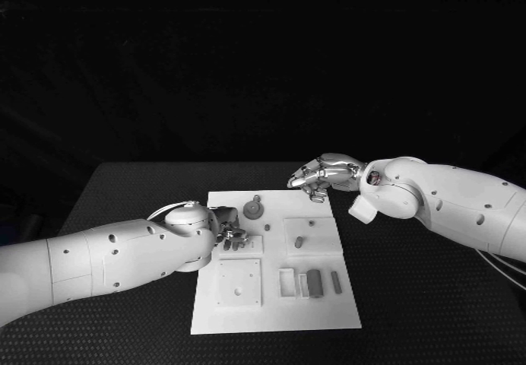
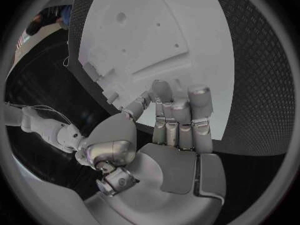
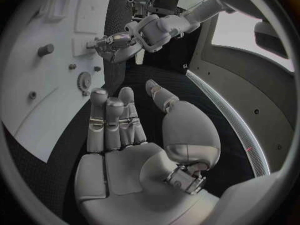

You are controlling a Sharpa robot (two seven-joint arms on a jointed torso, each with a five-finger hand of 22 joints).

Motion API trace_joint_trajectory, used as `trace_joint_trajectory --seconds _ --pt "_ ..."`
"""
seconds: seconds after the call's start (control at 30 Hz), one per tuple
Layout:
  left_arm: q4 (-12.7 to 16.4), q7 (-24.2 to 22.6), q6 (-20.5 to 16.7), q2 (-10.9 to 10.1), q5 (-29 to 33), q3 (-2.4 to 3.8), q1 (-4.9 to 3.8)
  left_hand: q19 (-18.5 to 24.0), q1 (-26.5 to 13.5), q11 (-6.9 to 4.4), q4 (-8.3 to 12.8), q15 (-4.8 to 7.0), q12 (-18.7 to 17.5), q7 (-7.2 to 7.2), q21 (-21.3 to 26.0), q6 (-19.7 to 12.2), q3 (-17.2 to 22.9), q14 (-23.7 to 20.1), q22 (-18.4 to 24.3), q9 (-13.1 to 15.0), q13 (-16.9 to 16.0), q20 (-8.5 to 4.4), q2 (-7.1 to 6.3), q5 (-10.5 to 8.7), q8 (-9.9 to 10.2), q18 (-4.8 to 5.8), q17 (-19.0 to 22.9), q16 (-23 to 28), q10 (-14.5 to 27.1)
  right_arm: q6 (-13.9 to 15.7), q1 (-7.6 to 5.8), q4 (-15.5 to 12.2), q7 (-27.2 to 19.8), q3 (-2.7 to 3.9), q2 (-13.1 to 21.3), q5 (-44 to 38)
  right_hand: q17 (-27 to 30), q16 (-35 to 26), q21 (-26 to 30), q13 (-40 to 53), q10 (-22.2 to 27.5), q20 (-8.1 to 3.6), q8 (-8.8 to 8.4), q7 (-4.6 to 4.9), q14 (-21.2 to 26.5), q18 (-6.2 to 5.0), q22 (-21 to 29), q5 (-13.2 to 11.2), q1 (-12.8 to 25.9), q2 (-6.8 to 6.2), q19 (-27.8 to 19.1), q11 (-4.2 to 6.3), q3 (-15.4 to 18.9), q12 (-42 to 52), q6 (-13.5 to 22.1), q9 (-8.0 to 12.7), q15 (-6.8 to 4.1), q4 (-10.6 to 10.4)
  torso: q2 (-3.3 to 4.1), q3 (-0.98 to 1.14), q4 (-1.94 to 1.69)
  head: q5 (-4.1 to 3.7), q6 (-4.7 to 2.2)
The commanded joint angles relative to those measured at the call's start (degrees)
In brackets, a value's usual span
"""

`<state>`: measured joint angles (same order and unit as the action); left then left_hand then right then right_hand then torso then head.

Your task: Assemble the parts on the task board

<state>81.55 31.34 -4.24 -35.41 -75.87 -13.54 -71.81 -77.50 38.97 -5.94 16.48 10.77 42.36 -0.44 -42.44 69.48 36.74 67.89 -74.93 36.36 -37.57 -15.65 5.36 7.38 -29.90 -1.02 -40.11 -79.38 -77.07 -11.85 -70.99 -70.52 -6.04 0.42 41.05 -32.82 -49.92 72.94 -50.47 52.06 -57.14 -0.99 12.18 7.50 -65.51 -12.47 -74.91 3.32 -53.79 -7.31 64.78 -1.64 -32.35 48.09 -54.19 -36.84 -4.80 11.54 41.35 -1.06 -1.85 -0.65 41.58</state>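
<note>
The flat white rectangular task board (image 1: pixel 277 304) lies mid-bench on the black textured bench (image 1: pixel 427 304), carrying raised square plates and small grey parts including a round toothed gear (image 1: pixel 253 207), with the left hand (image 1: pixel 227 230) at its left edge, fingers (image 2: pixel 172 110) curled and empty, while the right hand (image 1: pixel 320 176) hovers over its far edge, fingers (image 3: pixel 112 120) extended, holding nothing.

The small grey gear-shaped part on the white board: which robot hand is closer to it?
Left. The left hand sits just beside and nearer than the small grey gear-shaped part; the right hand hovers farther off, over the white board's far edge.
</note>
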Motion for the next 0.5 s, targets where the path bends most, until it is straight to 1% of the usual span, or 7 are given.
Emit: trace_joint_trajectory --seconds 0.03,0.5 --pt "0.04 -0.12 1.39 0.01 1.18 -0.07 0.12 0.24 0.87 -0.18 -1.71 1.04 0.38 -0.1 -0.2 0.05 2.79 0.31 -1.24 0.08 -0.08 -0.17 0.4 0.2 -0.16 -2.63 -0.06 -0.21 -0.12 -0.59 0.01 0.0 -0.57 0.02 -0.04 -0.29 0.09 -0.32 0.21 -0.11 0.42 -0.18 -0.25 0.3 0.39 -2.53 -0.98 -0.21 0.36 0.05 -0.42 0.13 0.01 -0.02 0.0 -0.08 0.12 0.14 -0.01 0.01 -0.04 0.04 0.1" --pt "-0.04 -0.19 1.3 -0.17 1.19 -0.06 0.12 0.3 0.86 -0.16 -1.67 1.02 0.39 -0.08 -0.23 0.0 2.8 0.26 -1.25 0.1 -0.1 -0.15 0.45 0.19 -0.16 -2.63 -0.07 -0.23 -0.07 -0.76 0.01 0.06 -0.55 0.02 -0.02 -0.29 0.09 -0.32 0.22 -0.16 0.45 -0.17 -0.25 0.31 0.41 -2.53 -0.99 -0.22 0.35 0.1 -0.42 0.13 -0.02 0.02 0.0 -0.09 0.12 0.15 0.01 -0.05 -0.04 -0.03 0.07"
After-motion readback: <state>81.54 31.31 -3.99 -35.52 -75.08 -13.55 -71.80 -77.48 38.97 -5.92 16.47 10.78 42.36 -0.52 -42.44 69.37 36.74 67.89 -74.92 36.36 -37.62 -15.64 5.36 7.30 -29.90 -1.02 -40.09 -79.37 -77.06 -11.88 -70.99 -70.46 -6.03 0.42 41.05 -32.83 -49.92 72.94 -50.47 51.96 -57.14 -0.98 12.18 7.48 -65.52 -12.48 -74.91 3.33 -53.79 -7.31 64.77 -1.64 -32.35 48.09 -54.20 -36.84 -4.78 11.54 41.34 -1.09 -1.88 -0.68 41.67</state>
